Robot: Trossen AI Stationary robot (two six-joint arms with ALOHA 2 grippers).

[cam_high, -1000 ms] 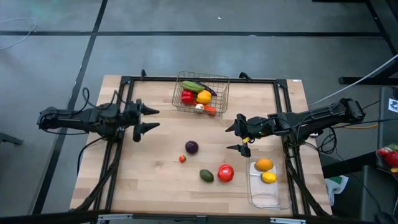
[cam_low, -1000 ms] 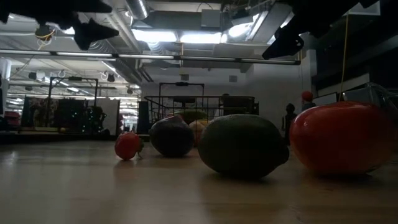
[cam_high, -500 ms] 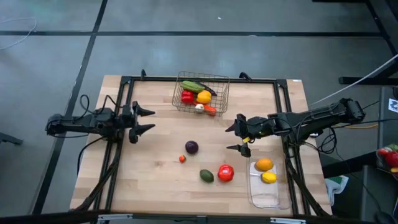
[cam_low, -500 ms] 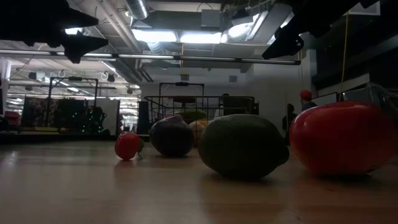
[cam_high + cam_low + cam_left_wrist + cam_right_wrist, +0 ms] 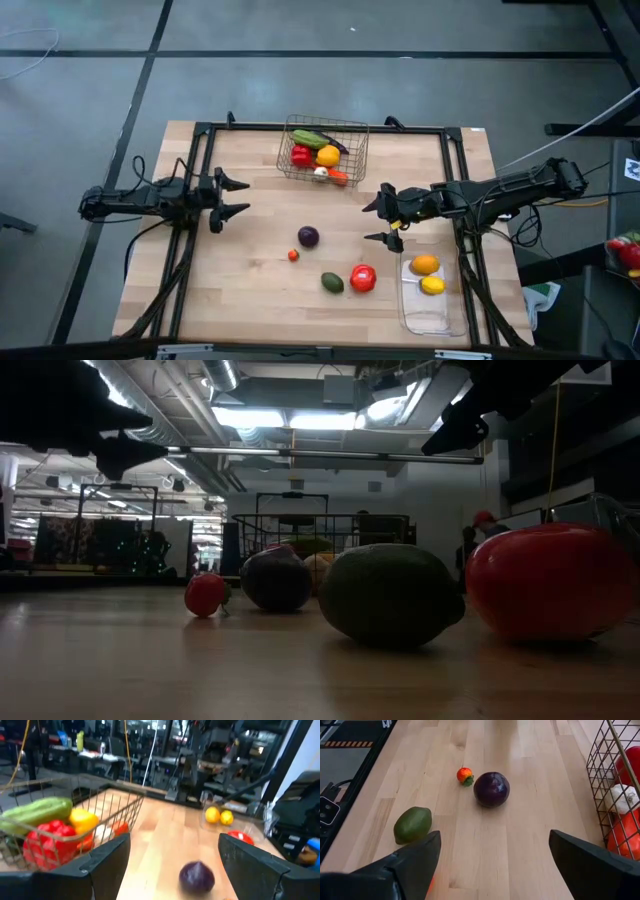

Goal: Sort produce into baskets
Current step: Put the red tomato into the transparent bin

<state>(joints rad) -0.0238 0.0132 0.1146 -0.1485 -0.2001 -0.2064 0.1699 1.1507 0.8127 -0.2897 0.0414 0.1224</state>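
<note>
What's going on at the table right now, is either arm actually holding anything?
Neither arm holds anything. The left gripper hangs open over the table's left side, and the right gripper is open too, near the clear tray. The wire basket at the far edge holds several pieces, and the tray has an orange and a lemon. Four pieces lie loose on the table: a purple one, a small red one, a green one and a big red one.
</note>
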